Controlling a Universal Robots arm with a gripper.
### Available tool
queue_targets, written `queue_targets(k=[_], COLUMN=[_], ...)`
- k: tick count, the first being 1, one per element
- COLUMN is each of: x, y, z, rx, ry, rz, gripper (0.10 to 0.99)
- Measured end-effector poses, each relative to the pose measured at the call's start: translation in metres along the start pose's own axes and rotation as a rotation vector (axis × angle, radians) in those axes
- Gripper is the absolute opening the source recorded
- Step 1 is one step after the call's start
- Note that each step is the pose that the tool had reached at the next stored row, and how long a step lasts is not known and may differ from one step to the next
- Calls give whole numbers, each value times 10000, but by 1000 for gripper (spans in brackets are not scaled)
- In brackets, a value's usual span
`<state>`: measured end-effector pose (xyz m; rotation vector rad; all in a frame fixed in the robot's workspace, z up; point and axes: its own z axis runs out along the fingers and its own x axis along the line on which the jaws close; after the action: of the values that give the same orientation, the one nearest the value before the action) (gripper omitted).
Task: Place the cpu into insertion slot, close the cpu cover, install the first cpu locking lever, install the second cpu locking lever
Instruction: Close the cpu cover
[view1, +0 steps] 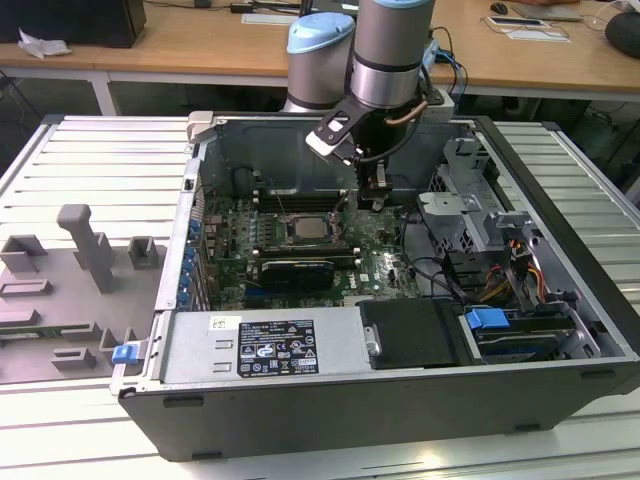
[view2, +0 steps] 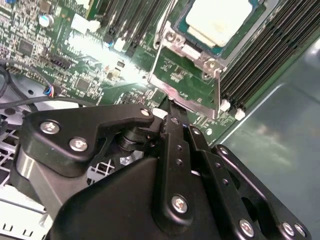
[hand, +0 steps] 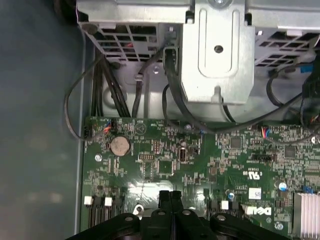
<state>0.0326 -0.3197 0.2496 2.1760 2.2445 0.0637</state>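
The cpu (view2: 220, 20) lies pale and flat in the insertion slot (view1: 286, 240) in the middle of the green motherboard (view1: 375, 265). The cpu cover (view2: 192, 75), a silvery metal frame, stands open beside it, and the chip lies uncovered. A thin metal lever (view2: 162, 30) runs along one side of the cover. My gripper (view2: 167, 107) hangs just beside a corner of the cover, toward the exterior view's right of the socket (view1: 372, 200). Its black fingers (hand: 165, 197) are shut against each other, and nothing shows between them.
Black memory slots (view2: 270, 55) flank the socket. A black card (view1: 295, 270) lies in front of it. A metal drive cage (hand: 217, 50) and black cables (hand: 115, 95) stand beyond the board's edge. The labelled power supply (view1: 275, 345) fills the case front. A grey fixture (view1: 90, 250) sits at the exterior view's left.
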Motion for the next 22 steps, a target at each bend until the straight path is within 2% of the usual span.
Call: queue_targets(k=[5,11,17,20,22], x=[4,7,10,11,11], y=[-137,-208,-322,-382,-427], z=[-4,3,13,29,90], rx=[0,0,-1,0,0], ry=[1,0,1,0,0], rz=[0,0,0,1,1], gripper=[106,106,106,106,106])
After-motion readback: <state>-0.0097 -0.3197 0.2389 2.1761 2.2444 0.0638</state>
